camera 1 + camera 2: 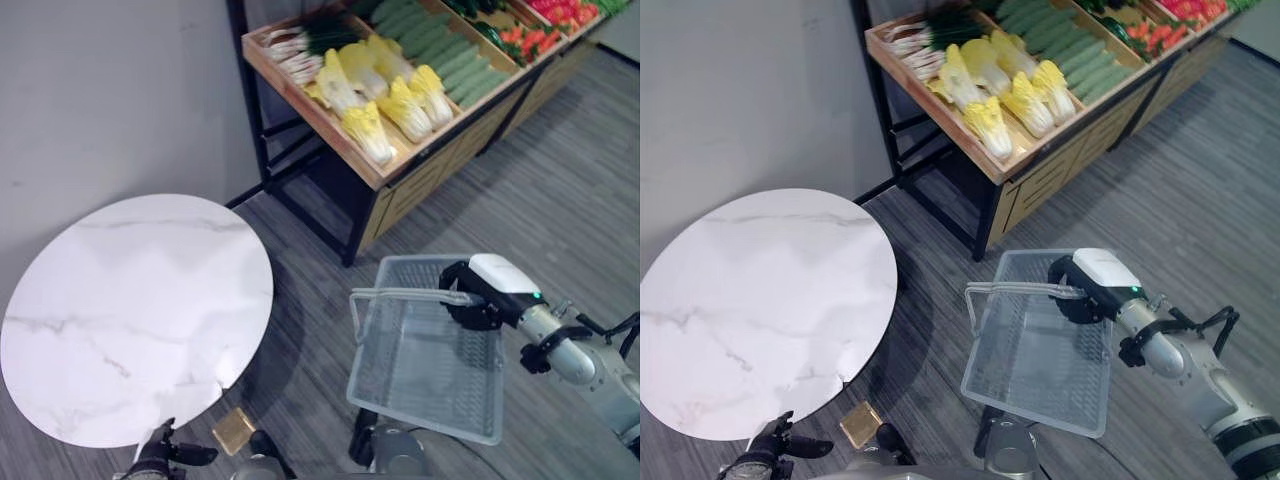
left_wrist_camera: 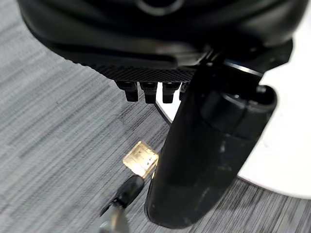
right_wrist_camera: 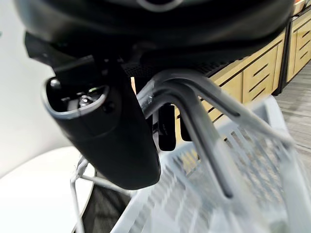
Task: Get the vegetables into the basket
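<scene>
A grey plastic basket hangs above the floor in front of the produce stand, with nothing inside it. My right hand is shut on its plastic handle; in the right wrist view the handle passes between thumb and fingers. On the stand lie yellow-white cabbages, green cucumbers, spring onions and red-orange vegetables. My left hand hangs low by the table's near edge, holding nothing, its thumb and fingers relaxed.
A round white marble table stands to the left. The wooden produce stand, on black legs, is against the grey wall. A small tan square lies on the grey carpet near the table's edge.
</scene>
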You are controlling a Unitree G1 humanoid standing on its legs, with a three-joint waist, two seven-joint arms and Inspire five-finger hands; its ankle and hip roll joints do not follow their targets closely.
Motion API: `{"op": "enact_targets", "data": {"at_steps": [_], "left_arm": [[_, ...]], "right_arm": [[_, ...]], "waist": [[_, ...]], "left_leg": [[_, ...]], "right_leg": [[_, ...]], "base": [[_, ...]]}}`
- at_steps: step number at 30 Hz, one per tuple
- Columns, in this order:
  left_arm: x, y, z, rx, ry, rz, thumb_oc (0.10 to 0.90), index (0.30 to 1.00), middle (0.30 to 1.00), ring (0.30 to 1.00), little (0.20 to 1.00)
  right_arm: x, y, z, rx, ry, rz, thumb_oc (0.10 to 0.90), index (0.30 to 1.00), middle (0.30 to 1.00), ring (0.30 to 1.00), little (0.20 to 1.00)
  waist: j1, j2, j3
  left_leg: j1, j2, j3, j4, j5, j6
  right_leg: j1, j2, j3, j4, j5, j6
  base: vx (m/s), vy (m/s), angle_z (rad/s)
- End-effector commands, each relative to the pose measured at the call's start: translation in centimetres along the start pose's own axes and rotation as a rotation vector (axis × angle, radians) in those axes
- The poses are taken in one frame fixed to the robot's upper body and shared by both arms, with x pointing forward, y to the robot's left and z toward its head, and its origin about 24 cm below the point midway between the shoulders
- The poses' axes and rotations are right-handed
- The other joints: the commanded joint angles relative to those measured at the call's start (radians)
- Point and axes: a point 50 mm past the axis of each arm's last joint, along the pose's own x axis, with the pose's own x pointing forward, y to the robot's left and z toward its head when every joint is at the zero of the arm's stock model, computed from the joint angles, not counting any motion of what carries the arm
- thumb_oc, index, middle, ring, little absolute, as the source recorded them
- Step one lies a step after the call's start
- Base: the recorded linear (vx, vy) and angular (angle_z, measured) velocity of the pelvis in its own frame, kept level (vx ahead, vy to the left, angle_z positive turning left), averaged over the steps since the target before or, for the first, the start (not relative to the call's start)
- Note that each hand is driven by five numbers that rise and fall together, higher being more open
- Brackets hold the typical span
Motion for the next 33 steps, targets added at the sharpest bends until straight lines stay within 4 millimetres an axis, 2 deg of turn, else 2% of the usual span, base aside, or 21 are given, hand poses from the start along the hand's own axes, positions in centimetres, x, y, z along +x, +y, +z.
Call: {"op": "enact_targets", "data": {"at_steps": [1,5,6,8,12,13,14,15,16,18,19,20,24,29,33], "left_arm": [[0.5,1.6,2.0,-0.006,-0.058,0.043,0.900,1.000,1.000,1.000,1.000],[0.5,0.3,2.7,0.006,-0.083,-0.001,0.900,1.000,1.000,1.000,1.000],[0.5,-0.3,3.0,0.018,-0.094,-0.018,0.900,1.000,1.000,1.000,1.000],[0.6,-0.7,3.3,0.019,-0.104,-0.029,0.900,1.000,1.000,1.000,1.000],[0.6,-1.0,4.3,0.015,-0.145,-0.041,0.900,1.000,1.000,1.000,1.000],[0.6,-1.1,4.5,0.002,-0.157,-0.041,0.900,1.000,1.000,1.000,1.000],[0.5,-1.3,4.8,-0.023,-0.172,-0.036,0.900,1.000,1.000,1.000,1.000],[0.5,-1.3,4.7,-0.023,-0.172,-0.035,0.900,1.000,1.000,1.000,1.000],[0.5,-1.3,4.7,-0.033,-0.179,-0.032,0.900,1.000,1.000,1.000,1.000],[0.5,-0.9,4.5,-0.054,-0.174,-0.014,0.900,1.000,1.000,1.000,1.000],[0.4,-0.8,4.5,-0.063,-0.176,-0.008,0.900,1.000,1.000,1.000,1.000],[0.4,-0.6,4.4,-0.068,-0.177,-0.002,0.900,1.000,1.000,1.000,1.000],[0.5,-0.4,4.2,-0.052,-0.160,-0.007,0.900,1.000,1.000,1.000,1.000],[0.5,0.1,4.0,-0.027,-0.155,-0.006,0.900,1.000,1.000,1.000,1.000],[0.5,0.5,4.6,-0.010,-0.172,0.006,0.900,1.000,1.000,1.000,1.000]], "right_arm": [[1.0,-6.7,3.3,0.002,-0.197,-0.330,0.400,0.300,0.300,0.300,0.300],[-0.1,-6.8,2.6,-0.014,-0.167,-0.325,0.400,0.300,0.300,0.300,0.300],[-0.5,-6.9,2.3,-0.016,-0.158,-0.328,0.400,0.300,0.300,0.300,0.300],[-0.7,-6.8,2.1,-0.019,-0.147,-0.324,0.400,0.300,0.300,0.300,0.300],[-1.0,-7.2,2.1,-0.040,-0.149,-0.327,0.400,0.300,0.300,0.300,0.300],[-0.9,-7.3,2.3,-0.039,-0.157,-0.330,0.400,0.300,0.300,0.300,0.300],[-0.6,-7.5,2.4,-0.045,-0.164,-0.334,0.400,0.300,0.300,0.300,0.300],[-0.6,-7.5,2.4,-0.045,-0.165,-0.334,0.400,0.300,0.300,0.300,0.300],[-0.3,-7.6,2.4,-0.043,-0.168,-0.336,0.400,0.300,0.300,0.300,0.300],[0.4,-7.8,2.5,-0.045,-0.176,-0.335,0.400,0.300,0.300,0.300,0.300],[0.7,-7.8,2.7,-0.040,-0.185,-0.335,0.400,0.300,0.300,0.300,0.300],[0.8,-7.7,2.8,-0.034,-0.192,-0.335,0.400,0.300,0.300,0.300,0.300],[0.7,-7.2,2.2,-0.032,-0.154,-0.311,0.400,0.300,0.300,0.300,0.300],[0.5,-6.0,1.6,-0.001,-0.117,-0.293,0.400,0.300,0.300,0.300,0.300],[0.3,-5.3,1.1,0.025,-0.079,-0.311,0.400,0.300,0.300,0.300,0.300]], "waist": [[0.001,-0.060,-0.053],[-0.041,-0.030,-0.043],[-0.054,-0.012,-0.037],[-0.060,0.003,-0.031],[-0.062,0.007,-0.019],[-0.049,0.007,-0.010],[-0.025,0.006,0.001],[-0.028,0.005,0.000],[-0.003,0.000,0.003],[0.017,-0.006,-0.002],[0.030,-0.008,-0.001],[0.031,-0.008,-0.001],[0.025,-0.012,-0.004],[0.022,-0.042,0.000],[0.013,-0.057,0.008]], "left_leg": [[-0.045,-0.018,-0.052,0.016,-0.024,-0.064],[-0.043,0.039,-0.041,0.049,0.009,-0.109],[-0.044,0.057,-0.041,0.056,0.026,-0.125],[-0.051,0.079,-0.042,0.069,0.048,-0.146],[-0.085,0.131,-0.082,0.175,0.057,-0.183],[-0.094,0.114,-0.151,0.194,0.058,-0.183],[-0.136,0.062,-0.281,0.164,0.061,-0.158],[-0.137,0.061,-0.283,0.164,0.062,-0.158],[-0.163,0.033,-0.391,0.120,0.041,-0.143],[-0.183,0.025,-0.518,0.051,0.052,-0.136],[-0.194,0.009,-0.572,0.044,0.054,-0.136],[-0.196,0.000,-0.591,0.044,0.047,-0.128],[-0.175,-0.013,-0.560,0.036,0.035,-0.114],[-0.162,-0.055,-0.497,0.078,-0.029,-0.065],[-0.165,-0.078,-0.466,0.113,-0.065,-0.044]], "right_leg": [[0.104,-0.166,-0.011,-0.021,0.048,0.200],[0.126,-0.118,-0.006,-0.068,0.013,0.173],[0.126,-0.101,0.002,-0.068,-0.003,0.162],[0.130,-0.085,0.006,-0.074,-0.014,0.150],[0.158,-0.049,0.017,-0.109,-0.029,0.123],[0.161,-0.041,0.037,-0.115,-0.033,0.117],[0.150,-0.040,0.053,-0.121,-0.018,0.111],[0.149,-0.041,0.051,-0.121,-0.019,0.112],[0.140,-0.044,0.082,-0.120,-0.014,0.116],[0.115,-0.043,0.140,-0.111,-0.002,0.124],[0.109,-0.040,0.161,-0.108,0.001,0.125],[0.106,-0.038,0.172,-0.100,-0.001,0.126],[0.103,-0.054,0.194,-0.084,-0.005,0.129],[0.079,-0.104,0.261,-0.072,0.022,0.162],[0.048,-0.131,0.294,-0.048,0.055,0.182]], "base": [[0.00,-0.120,-0.22],[0.01,-0.251,-0.02],[0.00,-0.227,-0.18],[-0.01,-0.220,-0.07],[0.02,-0.185,-0.13],[-0.04,-0.053,-0.35],[-0.04,-0.042,-0.37],[-0.05,-0.012,-0.44],[0.04,0.012,-0.63],[0.10,0.029,-1.09],[0.11,0.054,-0.88],[0.10,0.089,-0.51],[0.05,0.136,-0.54],[0.06,0.245,-0.33],[0.01,0.190,-0.29]]}}
